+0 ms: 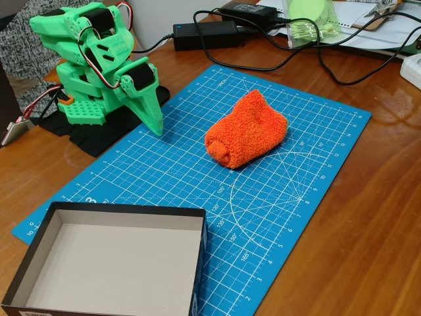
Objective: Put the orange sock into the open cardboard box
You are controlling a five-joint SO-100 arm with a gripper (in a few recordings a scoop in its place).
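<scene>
The green gripper (pixel 155 122) hangs folded down beside its own base, its pointed fingers drawn together with no gap visible between them and nothing held, the tip resting at or just above the left edge of the blue cutting mat (pixel 309 197). In the fixed view the orange sock (pixel 246 130) lies to the right of that tip and at much the same depth, near but clearly apart, with a strip of bare mat between them. The sock sits on the mat as a soft folded lump, its long axis running on a diagonal from the rolled lower-left end, which is the end closest to the gripper, up to the flatter upper-right end. The open cardboard box (pixel 197 214) stands at the bottom left of the view, its far rim overlapping the mat's near corner, well apart from the sock and empty inside. So the reach is likely a swing rightward toward the sock's near end, with the jaws needing to part first, and the carry afterwards would run back toward the viewer and left. Cables and a black power brick (pixel 205 34) lie on the wooden table (pixel 368 250) behind the mat, away from that path.
</scene>
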